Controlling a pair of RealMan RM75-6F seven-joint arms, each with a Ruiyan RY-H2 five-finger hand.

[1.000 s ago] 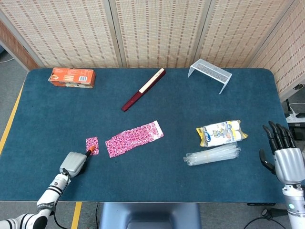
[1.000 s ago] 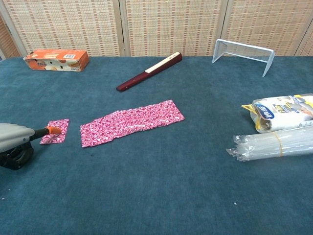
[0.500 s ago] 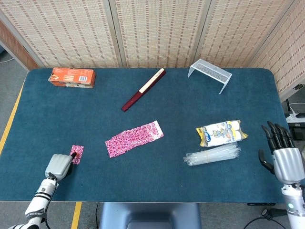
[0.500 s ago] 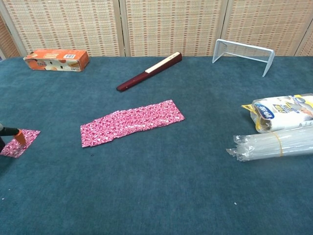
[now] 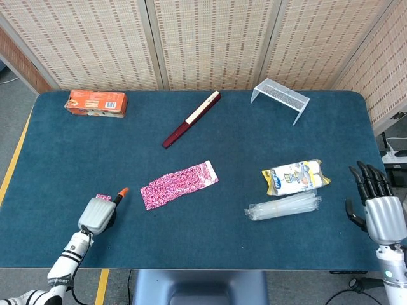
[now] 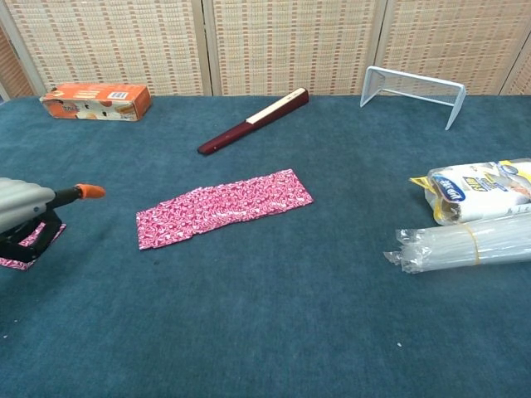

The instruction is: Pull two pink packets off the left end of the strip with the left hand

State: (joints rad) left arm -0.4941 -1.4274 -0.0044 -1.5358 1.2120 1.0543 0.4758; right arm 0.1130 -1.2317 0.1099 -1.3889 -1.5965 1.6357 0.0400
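The pink strip lies flat in the middle of the blue table. A small torn-off pink packet lies to its left, apart from it and partly hidden under my left hand. That hand hovers over the packet with its orange-tipped finger raised and pointing toward the strip, touching neither. My right hand hangs off the table's right edge with spread fingers, holding nothing; the chest view does not show it.
An orange box sits at the back left. A folded fan lies behind the strip and a white wire rack stands back right. A white-blue pack and clear plastic bundle lie right.
The left hand dragged the torn-off packet left and toward the front edge with its fingertip, then lifted the finger and moved back right over it. The right hand has stayed still.
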